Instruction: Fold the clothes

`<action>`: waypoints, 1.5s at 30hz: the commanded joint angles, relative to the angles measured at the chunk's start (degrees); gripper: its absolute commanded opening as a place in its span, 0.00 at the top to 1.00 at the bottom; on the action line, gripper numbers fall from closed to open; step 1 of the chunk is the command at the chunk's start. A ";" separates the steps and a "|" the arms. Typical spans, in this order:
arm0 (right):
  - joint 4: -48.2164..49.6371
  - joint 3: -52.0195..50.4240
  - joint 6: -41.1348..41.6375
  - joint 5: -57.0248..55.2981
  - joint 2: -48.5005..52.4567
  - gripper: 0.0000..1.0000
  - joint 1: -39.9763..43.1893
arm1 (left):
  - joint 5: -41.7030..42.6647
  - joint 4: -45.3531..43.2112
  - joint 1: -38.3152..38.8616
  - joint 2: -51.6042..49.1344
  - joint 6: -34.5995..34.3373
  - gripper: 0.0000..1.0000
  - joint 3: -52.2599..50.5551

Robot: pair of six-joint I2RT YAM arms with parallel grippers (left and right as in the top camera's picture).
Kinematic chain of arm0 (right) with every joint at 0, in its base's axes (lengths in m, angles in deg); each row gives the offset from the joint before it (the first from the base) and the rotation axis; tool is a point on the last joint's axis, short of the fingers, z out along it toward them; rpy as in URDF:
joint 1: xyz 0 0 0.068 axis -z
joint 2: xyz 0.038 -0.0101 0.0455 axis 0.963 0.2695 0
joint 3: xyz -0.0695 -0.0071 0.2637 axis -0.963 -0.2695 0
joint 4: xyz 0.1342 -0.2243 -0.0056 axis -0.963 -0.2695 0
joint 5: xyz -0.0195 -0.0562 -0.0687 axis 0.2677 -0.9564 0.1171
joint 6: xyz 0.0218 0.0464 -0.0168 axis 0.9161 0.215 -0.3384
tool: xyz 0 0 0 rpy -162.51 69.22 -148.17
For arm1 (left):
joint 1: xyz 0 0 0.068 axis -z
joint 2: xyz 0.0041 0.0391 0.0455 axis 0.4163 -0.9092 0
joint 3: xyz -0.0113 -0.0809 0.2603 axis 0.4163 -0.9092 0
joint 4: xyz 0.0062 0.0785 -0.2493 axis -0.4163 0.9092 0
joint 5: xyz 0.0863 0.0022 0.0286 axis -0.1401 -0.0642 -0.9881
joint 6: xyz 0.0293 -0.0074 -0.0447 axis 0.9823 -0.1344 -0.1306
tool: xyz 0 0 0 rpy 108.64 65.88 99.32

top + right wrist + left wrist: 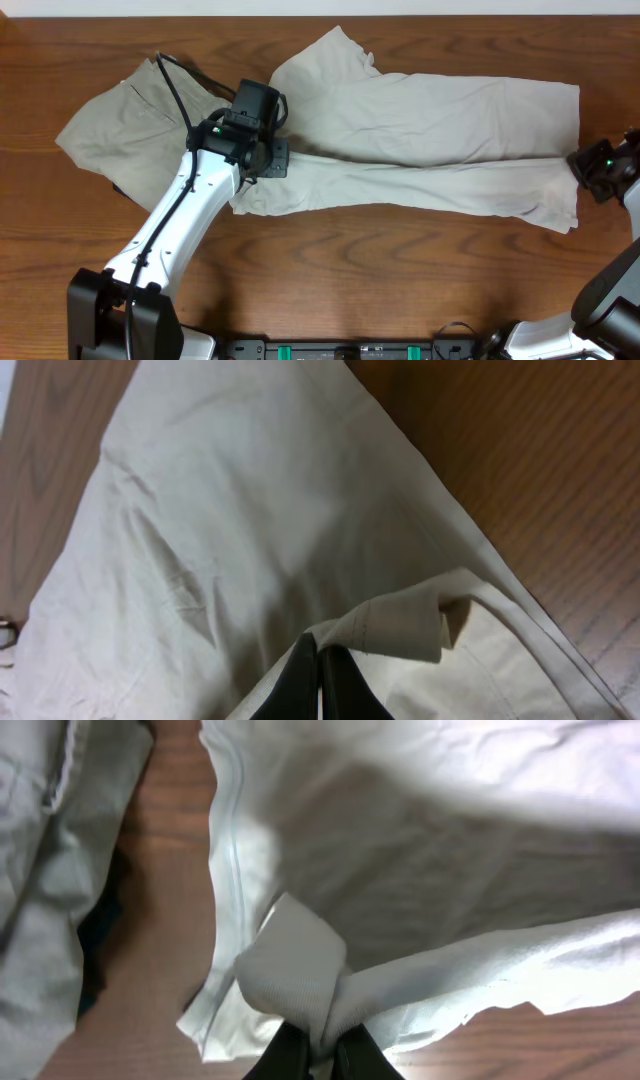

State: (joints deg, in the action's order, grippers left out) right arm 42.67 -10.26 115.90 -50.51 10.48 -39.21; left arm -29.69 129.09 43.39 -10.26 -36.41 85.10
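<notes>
i see the clothes (430,130) spread across the table (400,290), my left gripper (320,1045) pinching a fold left of their middle, my right gripper (320,660) clamped on the hem at the right end

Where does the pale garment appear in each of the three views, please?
Overhead: the pale garment stretches from the centre to the right.
Left wrist: it fills the centre and right, a fold pinched in the left fingers at bottom centre.
Right wrist: it fills the left and centre, hem pinched in the right fingers.
Shared landmark: the brown wooden table, bare beside the cloth in every view.
</notes>
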 commanded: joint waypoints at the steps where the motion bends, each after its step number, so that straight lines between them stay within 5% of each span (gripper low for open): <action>1: 1.01 0.87 -0.48 0.39 0.28 0.99 -0.74 | -1.60 -1.11 -0.35 -1.42 1.62 0.92 1.09; 7: 1.53 0.87 -0.48 0.39 0.28 0.99 -0.72 | -1.60 -2.64 -0.35 -5.18 3.13 0.91 1.09; 10: 1.60 0.87 -0.48 0.37 0.28 0.96 -0.72 | -1.62 -4.28 -0.35 -5.90 3.15 0.83 1.09; 14: 1.62 0.87 -0.50 0.37 0.26 0.70 -0.61 | -2.56 -4.63 -0.81 -5.86 3.17 0.43 1.11; 18: 0.87 0.87 -2.29 0.42 0.24 0.50 -0.04 | -5.90 0.11 -2.62 -5.86 3.10 0.36 1.11; 26: -5.55 0.87 -5.46 8.63 0.24 0.46 1.79 | -0.11 8.37 -5.66 -5.90 2.58 0.34 0.39; 34: -19.61 0.87 -6.49 4.83 0.20 0.47 1.81 | 2.54 2.10 -5.66 -7.58 2.71 0.36 -6.43; 45: -26.01 0.87 -8.39 1.46 0.20 0.46 1.88 | 1.46 -8.48 -5.64 -13.25 5.14 0.72 -9.99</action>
State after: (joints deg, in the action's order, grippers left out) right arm 16.93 -10.18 109.17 -48.08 10.48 -37.57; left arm -27.79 121.15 37.84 -22.26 -32.65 75.31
